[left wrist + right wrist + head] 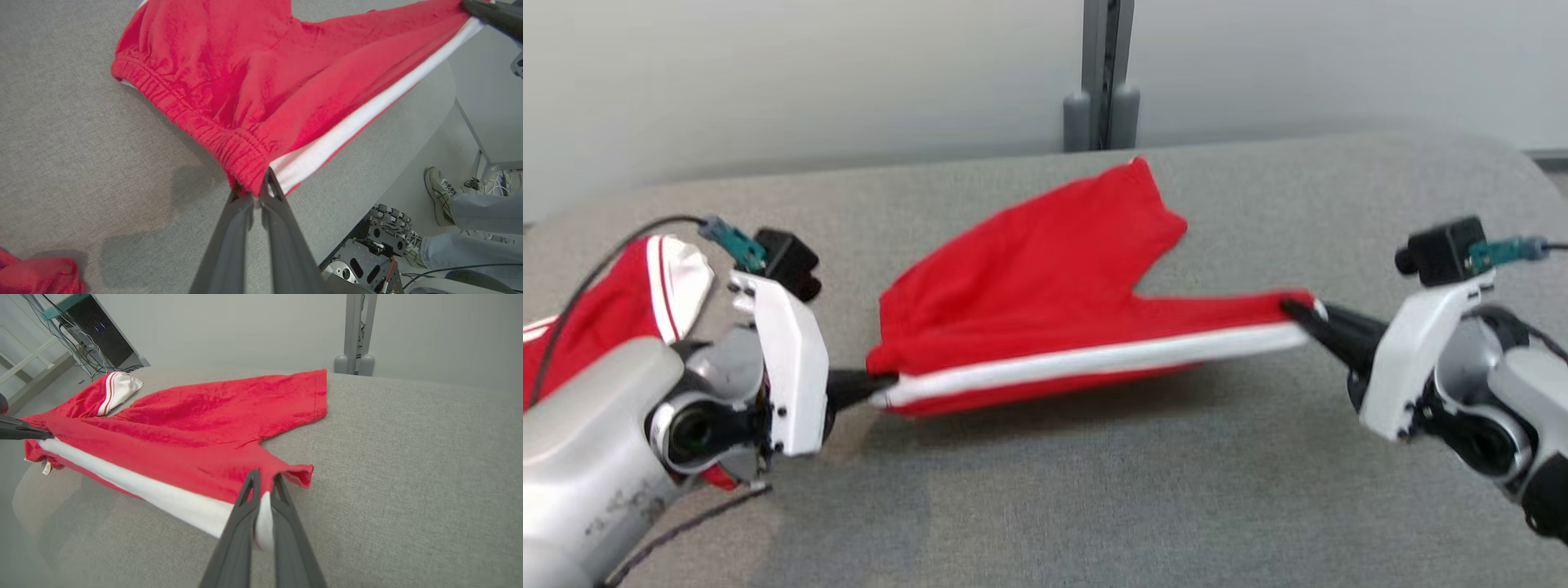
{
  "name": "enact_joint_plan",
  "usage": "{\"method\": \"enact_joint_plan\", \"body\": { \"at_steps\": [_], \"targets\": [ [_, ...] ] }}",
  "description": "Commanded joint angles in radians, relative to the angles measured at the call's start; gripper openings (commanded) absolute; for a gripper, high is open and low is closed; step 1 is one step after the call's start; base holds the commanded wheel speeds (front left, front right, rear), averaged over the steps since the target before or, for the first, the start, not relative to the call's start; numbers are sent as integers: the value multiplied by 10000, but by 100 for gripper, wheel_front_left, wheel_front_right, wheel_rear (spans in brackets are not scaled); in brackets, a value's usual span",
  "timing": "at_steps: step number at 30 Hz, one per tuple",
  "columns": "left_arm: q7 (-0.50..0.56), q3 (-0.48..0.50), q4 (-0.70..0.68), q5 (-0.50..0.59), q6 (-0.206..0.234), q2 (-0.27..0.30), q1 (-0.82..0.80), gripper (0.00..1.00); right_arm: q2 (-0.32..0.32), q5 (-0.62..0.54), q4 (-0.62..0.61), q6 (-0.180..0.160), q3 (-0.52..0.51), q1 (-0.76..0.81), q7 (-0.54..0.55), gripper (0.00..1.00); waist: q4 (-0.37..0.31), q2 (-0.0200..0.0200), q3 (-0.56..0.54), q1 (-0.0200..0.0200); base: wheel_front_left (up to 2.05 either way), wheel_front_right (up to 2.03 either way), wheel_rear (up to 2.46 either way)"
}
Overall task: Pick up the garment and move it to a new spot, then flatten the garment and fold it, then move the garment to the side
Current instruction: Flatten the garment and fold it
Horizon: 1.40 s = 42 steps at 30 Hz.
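Note:
The garment [1045, 286] is a pair of red shorts with a white side stripe, stretched between both grippers above the grey padded table [1094, 490]. My left gripper [876, 384] is shut on its elastic waistband corner [249, 179]. At the opposite end, my right gripper [1298, 314] is shut on the leg hem by the white stripe [263, 498]. The near striped edge hangs taut off the surface while the far leg [1127, 204] rests on the table. In the right wrist view the garment [196, 424] spreads away toward the left gripper's fingers [20, 430].
A second red and white garment [645, 286] lies bunched at the table's left end, behind my left arm. A grey post [1103, 73] stands behind the table. A person's legs and shoes [441, 196] are on the floor beside the robot base [367, 253].

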Motion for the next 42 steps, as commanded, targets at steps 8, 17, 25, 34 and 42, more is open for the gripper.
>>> {"method": "enact_joint_plan", "body": {
  "at_steps": [8, 17, 25, 34, 42],
  "targets": [
    [792, -407, -1148, -897, 365, 448, 1243, 0, -1207, 741, -1370, -2, -94, 1697, 1400, 0, 87, 0, -789, 0, 0, 0, 0],
    [858, -330, -1838, -1105, 758, 636, 1334, 0, -1645, 478, -2166, -2, -923, 2333, 2003, 0, 194, 0, -583, 0, 0, 0, 0],
    [1537, 27, -1146, -1337, 965, 361, 239, 0, -1159, -69, -1661, -2, -2096, 1227, 2916, 0, 435, 0, 589, 0, 0, 0, 0],
    [1974, 641, -286, -1584, 913, -211, -1200, 0, -239, -509, -379, -2, -2916, -614, 3904, 0, 902, 0, 1990, 0, 0, 0, 0],
    [1978, 989, 411, -1455, 720, -739, -2278, 0, 574, -1108, 844, -1, -3173, -2121, 3795, 0, 1395, 0, 2996, 0, 0, 0, 0]
  ]
}}
